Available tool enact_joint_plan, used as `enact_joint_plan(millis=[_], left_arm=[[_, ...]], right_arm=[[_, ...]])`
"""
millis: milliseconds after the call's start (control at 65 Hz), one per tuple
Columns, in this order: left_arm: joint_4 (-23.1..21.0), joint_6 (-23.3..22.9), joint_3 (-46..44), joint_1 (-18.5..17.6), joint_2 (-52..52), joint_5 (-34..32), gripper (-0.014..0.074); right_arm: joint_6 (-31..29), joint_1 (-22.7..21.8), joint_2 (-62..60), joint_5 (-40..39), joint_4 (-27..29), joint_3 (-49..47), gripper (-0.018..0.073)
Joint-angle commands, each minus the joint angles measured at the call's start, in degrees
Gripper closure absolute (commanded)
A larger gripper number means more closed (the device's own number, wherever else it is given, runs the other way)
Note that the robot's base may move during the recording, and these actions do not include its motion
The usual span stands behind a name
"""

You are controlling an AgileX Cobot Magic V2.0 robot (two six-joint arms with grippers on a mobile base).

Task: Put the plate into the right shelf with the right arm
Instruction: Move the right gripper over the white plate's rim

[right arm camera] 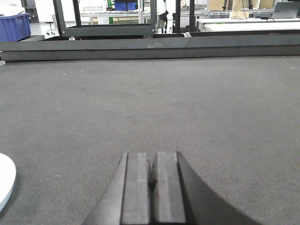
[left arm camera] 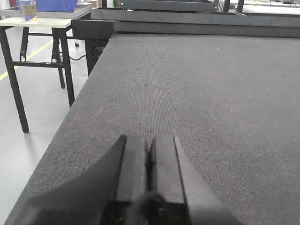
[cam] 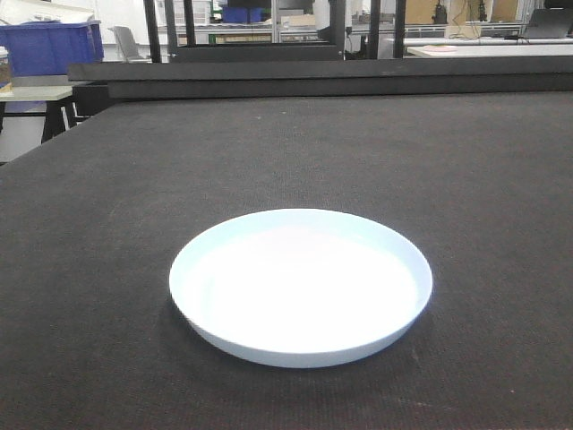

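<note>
**White plate on the dark bench, both hands closed**

A round white plate (cam: 301, 287) lies flat on the bench (cam: 466, 161). The bench top is dark grey and looks a bit rough, like cloth. In the front view the plate is near the camera, close to the middle of the bench. It has a low rim that turns up all the way round. It sits the right way up and nothing is in it.

The right hand (right arm camera: 151, 157) is low over the bench. Its two black fingers are pressed together, with only a thin line between them. It holds nothing. In the right wrist view a small bit of the plate shows at the left edge, so the plate is off to the left of this hand and apart from it.

The left hand (left arm camera: 149, 140) is closed in the same way, fingers together and holding nothing. It is near the left edge of the bench. Past that edge is the grey floor (left arm camera: 37, 117) with a yellow line on it. A small side table (left arm camera: 44, 21) with black legs stands there, with a jar (left arm camera: 28, 9) on top.

A long dark rail (cam: 313, 76) runs across the far end of the bench. A blue bin (cam: 49, 45) sits far back on the left.
</note>
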Motion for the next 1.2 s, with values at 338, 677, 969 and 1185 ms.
enact_joint_plan(millis=[338,677,969,1185], left_arm=[[-0.23,-0.19,0.46,-0.3,-0.3,-4.92,0.0643],[-0.23,-0.19,0.46,-0.3,-0.3,-4.92,0.0643],[-0.23,-0.19,0.46,-0.3,-0.3,-4.92,0.0643],[-0.23,-0.19,0.46,-0.3,-0.3,-4.92,0.0643]], right_arm=[[0.14,-0.13,0.31,-6.75,-0.27,-0.49,0.0504],[0.19,-0.13,0.31,-11.85,-0.15,-0.96,0.0504],[0.19,-0.07,6.48,13.69,0.17,-22.59,0.0504],[-6.81,-0.07,21.36,31.27,1.94,-43.51,0.0504]])
